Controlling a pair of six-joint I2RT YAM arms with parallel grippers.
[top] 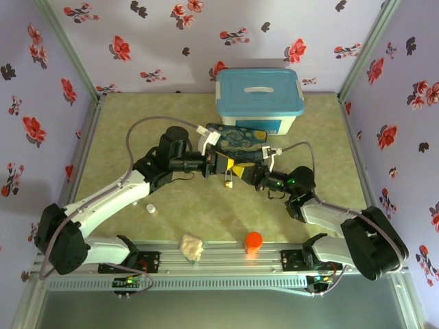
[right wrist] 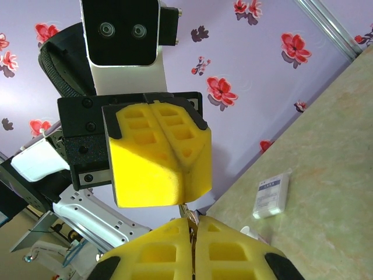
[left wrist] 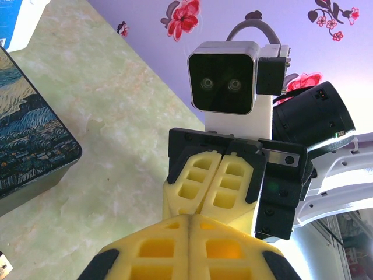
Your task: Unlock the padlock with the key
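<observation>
The two grippers meet tip to tip above the middle of the table. My left gripper (top: 225, 166) (left wrist: 189, 220) is shut, and the small brass padlock (top: 228, 181) hangs just under its tips in the top view. My right gripper (top: 242, 171) (right wrist: 192, 226) is shut on a thin bit of metal, apparently the key (right wrist: 189, 211), which pokes out toward the left gripper's yellow fingers (right wrist: 157, 157). In the left wrist view the right gripper's pale fingers (left wrist: 217, 181) face mine, and padlock and key are hidden behind the pads.
The starry-night box (top: 236, 137) (left wrist: 26, 151) lies just behind the grippers, in front of a blue-lidded bin (top: 259, 97). A small white cylinder (top: 150, 209), a beige crumpled lump (top: 192, 247) and an orange cylinder (top: 254, 241) stand near the front edge. A white packet (right wrist: 273, 195) lies on the table.
</observation>
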